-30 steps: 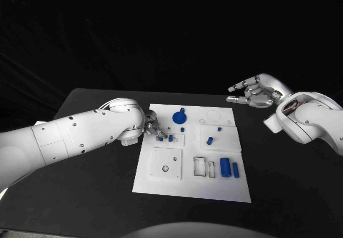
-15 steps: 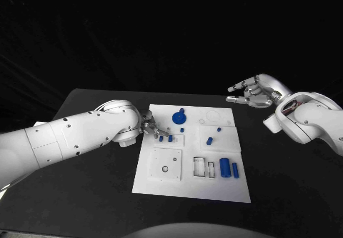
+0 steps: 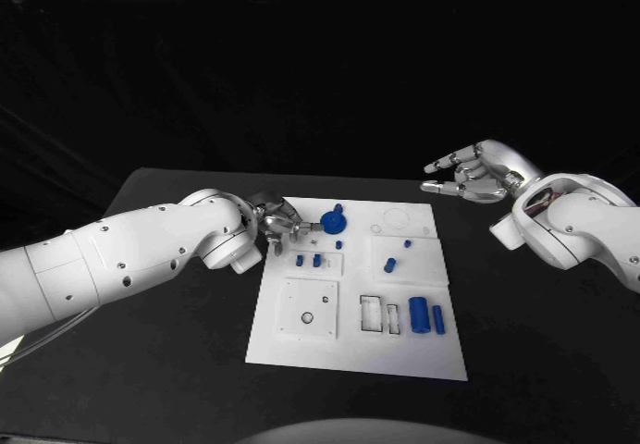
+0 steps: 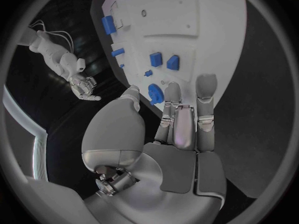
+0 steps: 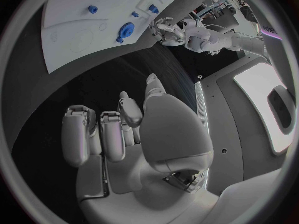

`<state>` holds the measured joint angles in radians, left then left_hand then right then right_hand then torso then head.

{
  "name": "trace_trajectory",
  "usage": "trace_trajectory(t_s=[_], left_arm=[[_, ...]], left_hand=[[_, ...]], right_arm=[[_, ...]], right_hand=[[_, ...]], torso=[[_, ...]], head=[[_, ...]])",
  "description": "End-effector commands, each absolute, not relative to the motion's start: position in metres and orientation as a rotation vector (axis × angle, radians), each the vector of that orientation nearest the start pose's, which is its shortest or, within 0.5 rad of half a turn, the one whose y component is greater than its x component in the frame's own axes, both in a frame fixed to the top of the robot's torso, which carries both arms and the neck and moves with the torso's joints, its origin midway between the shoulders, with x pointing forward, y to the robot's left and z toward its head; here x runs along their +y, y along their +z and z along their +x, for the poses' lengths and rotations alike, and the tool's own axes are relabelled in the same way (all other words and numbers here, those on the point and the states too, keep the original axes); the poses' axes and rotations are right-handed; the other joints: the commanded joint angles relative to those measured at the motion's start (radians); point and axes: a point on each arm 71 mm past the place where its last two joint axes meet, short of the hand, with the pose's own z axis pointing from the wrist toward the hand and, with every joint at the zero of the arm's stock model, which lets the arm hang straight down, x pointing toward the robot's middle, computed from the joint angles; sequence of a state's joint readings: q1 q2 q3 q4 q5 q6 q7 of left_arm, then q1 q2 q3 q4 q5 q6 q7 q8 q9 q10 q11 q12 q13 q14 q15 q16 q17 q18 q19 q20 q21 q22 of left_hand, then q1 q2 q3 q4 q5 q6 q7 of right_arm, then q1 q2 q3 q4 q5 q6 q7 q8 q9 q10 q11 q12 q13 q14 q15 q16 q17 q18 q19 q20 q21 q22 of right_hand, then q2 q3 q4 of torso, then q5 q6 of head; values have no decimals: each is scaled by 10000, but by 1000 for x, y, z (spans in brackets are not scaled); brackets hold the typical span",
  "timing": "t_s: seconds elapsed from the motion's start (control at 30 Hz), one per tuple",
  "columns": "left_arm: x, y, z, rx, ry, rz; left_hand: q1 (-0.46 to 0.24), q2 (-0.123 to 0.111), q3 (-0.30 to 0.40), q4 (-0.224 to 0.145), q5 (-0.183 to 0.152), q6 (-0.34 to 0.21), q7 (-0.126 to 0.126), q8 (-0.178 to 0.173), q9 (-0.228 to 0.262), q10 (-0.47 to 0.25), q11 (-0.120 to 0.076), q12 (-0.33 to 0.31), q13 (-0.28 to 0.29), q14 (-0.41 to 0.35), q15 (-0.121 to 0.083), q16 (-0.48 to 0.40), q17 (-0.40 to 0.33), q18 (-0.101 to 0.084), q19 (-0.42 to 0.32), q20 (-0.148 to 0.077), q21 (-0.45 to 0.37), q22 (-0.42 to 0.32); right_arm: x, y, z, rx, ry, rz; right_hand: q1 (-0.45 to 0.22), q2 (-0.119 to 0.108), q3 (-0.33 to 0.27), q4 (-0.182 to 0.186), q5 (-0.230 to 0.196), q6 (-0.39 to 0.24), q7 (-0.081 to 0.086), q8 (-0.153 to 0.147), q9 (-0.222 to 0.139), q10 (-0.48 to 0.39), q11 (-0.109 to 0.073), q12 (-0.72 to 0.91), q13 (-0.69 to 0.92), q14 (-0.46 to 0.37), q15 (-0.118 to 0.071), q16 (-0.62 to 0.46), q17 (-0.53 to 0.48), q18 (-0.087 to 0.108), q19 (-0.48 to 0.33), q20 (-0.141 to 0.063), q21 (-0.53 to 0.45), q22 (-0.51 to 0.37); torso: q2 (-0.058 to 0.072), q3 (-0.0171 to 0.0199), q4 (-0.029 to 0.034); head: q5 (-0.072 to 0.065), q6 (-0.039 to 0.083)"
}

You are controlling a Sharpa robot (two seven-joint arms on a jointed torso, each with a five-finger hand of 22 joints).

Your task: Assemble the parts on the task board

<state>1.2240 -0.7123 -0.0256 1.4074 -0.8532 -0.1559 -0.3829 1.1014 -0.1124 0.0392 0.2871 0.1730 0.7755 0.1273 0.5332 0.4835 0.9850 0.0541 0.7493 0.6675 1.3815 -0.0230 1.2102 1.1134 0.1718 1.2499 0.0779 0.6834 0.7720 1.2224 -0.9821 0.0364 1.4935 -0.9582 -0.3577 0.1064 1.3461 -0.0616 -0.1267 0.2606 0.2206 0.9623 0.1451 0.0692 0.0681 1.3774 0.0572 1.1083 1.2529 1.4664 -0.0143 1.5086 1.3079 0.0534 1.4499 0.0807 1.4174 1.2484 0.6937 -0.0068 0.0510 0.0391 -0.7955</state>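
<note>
Our left hand (image 3: pixel 274 218) hovers at the far left corner of the task board (image 3: pixel 310 347), fingers apart and holding nothing; in the left wrist view its fingertips (image 4: pixel 172 90) reach toward the round blue part (image 4: pixel 155 93) and sit just beside it. We judge the step in hand to be picking up that round part (image 3: pixel 334 219), which lies on the board's far left area. To do it well we should bring the thumb to one side and the fingers to the opposite side, close evenly, and lift straight, since a sideways push could slide it across the smooth plate.

Just nearer than it, two small blue pieces (image 3: pixel 307 262) stand in a raised white block; we keep our fingers off them. Further right a short blue peg (image 3: pixel 391 264) sits mid-board, and two blue cylinders (image 3: pixel 425 314) lie at the near right.

Our right hand (image 3: pixel 473 172) hangs beyond the board's far right corner, well apart, loosely curled and holding nothing.
</note>
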Motion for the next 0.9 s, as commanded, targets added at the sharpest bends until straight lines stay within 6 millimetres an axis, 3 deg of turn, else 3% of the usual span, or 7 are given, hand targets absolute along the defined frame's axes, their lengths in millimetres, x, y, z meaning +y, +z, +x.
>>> trace_trajectory(t_s=[0.03,0.17,0.3,0.5,0.6,0.73,0.9], left_arm=[[173,-187,514,18324,-9930,-5430],[164,-181,516,17679,-9837,-3557],[148,-181,516,17596,-9285,-1421],[121,-188,516,17720,-8266,1401],[113,-193,517,17924,-7726,2185],[107,-200,518,18290,-7040,2892],[102,-204,518,18509,-6621,3294]], left_hand=[[1207,177,394,-329,-26,-381,278,-126,-230,-743,245,-464,-430,-1125,219,-1847,-1956,57,-481,197,-940,-682],[3111,201,1154,-1221,-49,-673,398,-377,-629,-1395,404,-1306,-1244,-1670,355,-2861,-3026,106,-538,330,-1482,-1126],[3775,-149,1717,-1506,-349,-189,363,-837,-1276,-1257,370,-2055,-2202,-1197,335,-2524,-2860,129,-121,260,-1527,-1280],[3746,-666,2252,-1458,-603,920,121,-1907,-2461,-687,272,-3116,-3775,340,190,-48,-639,103,902,136,-1023,-1094],[3649,-780,2313,-1448,-614,1249,72,-2249,-2794,-484,237,-3414,-4260,963,138,1162,714,-190,1677,86,813,477],[3537,-822,2360,-1449,-608,1654,2,-2620,-3135,-120,169,-3708,-4784,1219,56,1630,1165,-364,2105,10,1928,1457],[3454,-827,2389,-1430,-611,1944,-67,-2803,-3286,206,101,-3893,-5067,1226,-6,1540,888,-441,2285,-66,2458,1939]], right_arm=[[-281,-141,500,15479,8873,3005],[-281,-141,500,15478,8863,3012],[-280,-141,500,15487,8883,3004],[-278,-142,501,15515,8917,2991],[-277,-142,501,15529,8934,2984],[-276,-143,501,15541,8956,2974],[-276,-143,501,15548,8973,2965]], right_hand=[[-14,55,-45,0,67,24,8,-14,-2,-102,2,-52,-6,770,-52,-64,1462,120,-66,16,-66,-8],[-1,62,-42,-10,69,24,7,-14,-2,-106,2,-56,-10,772,-51,-61,1469,120,-66,16,-67,-6],[16,72,-37,-23,73,23,7,-13,-2,-109,1,-58,-12,771,-51,-63,1467,120,-67,16,-69,-9],[21,75,-35,-27,74,23,7,-13,-2,-108,1,-56,-11,771,-51,-63,1468,120,-68,16,-69,-8],[30,80,-33,-34,75,23,7,-13,-1,-108,1,-51,-9,771,-52,-63,1468,120,-68,16,-69,-8],[30,80,-33,-34,75,23,7,-13,-1,-108,1,-51,-9,771,-52,-63,1468,120,-68,16,-69,-8],[30,80,-33,-34,75,23,7,-13,-1,-108,1,-51,-9,771,-52,-63,1468,120,-68,16,-69,-8]], torso=[[-3,11,12],[0,1,10],[5,17,-11],[16,2,-16],[19,5,-26],[27,5,-35],[25,2,-19]], head=[[-49,43],[-96,90],[-104,128],[-168,199],[-162,214],[-174,237],[-204,232]])
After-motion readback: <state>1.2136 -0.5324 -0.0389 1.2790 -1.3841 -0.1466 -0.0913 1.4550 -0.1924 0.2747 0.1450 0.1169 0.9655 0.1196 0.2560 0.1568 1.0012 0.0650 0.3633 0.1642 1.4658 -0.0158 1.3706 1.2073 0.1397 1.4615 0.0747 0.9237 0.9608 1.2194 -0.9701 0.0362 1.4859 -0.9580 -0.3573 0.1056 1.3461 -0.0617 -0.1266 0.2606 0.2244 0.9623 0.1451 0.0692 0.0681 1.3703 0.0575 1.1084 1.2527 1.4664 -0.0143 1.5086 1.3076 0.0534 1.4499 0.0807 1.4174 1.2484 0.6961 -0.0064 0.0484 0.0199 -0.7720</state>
